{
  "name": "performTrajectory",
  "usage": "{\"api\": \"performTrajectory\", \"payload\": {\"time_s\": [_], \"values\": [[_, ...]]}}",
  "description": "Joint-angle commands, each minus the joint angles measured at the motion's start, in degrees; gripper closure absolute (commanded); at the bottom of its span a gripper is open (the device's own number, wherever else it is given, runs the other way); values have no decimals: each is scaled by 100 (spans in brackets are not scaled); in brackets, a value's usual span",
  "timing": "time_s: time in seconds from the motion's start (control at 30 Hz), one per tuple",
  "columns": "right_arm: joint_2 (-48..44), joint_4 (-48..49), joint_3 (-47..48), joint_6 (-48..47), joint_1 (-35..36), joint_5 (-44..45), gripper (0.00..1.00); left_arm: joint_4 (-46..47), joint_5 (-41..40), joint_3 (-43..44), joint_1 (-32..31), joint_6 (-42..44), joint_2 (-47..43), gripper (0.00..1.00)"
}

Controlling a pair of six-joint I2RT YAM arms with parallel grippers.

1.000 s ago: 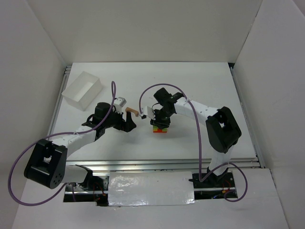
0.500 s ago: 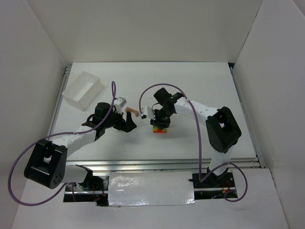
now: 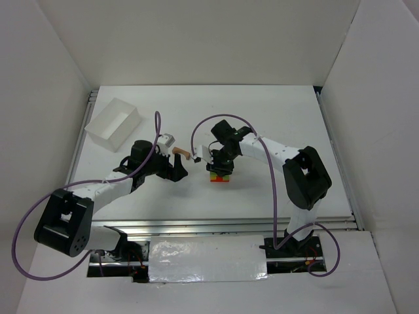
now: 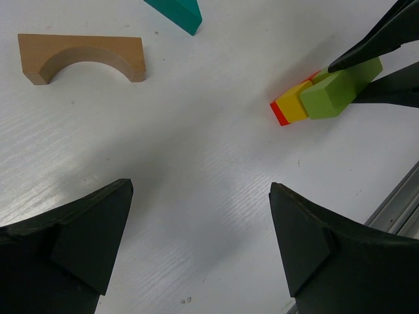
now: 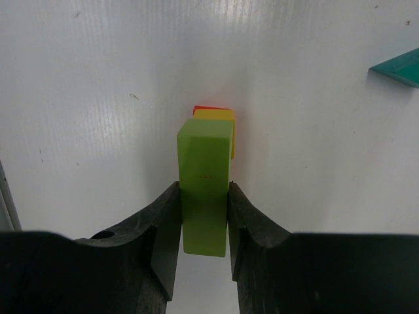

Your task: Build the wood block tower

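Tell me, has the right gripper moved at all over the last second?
No. The right gripper stays shut on the green block, and it is just as far from the white box at far left as before.

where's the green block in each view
Top external: middle of the picture, the green block peeks out under the right gripper.
Left wrist: upper right, pinched between two dark fingers.
Right wrist: dead centre, clamped between the jaws.
Shared landmark: the yellow block directly under it.
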Motion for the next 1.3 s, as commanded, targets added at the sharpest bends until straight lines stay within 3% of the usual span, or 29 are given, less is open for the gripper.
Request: {"api": "performTrajectory", "payload": {"time_s": [0.0,1.03,1.27], "values": [[67,-27,237,9,-6,-1,65,198,143,206,9,163,53,1],[111,-26,219,-17,-23,51,62,163,213,232,-35,216,44,1],[102,-79,237,1,-32,-1,52,181,213,215,-44,216,35,1]]}}
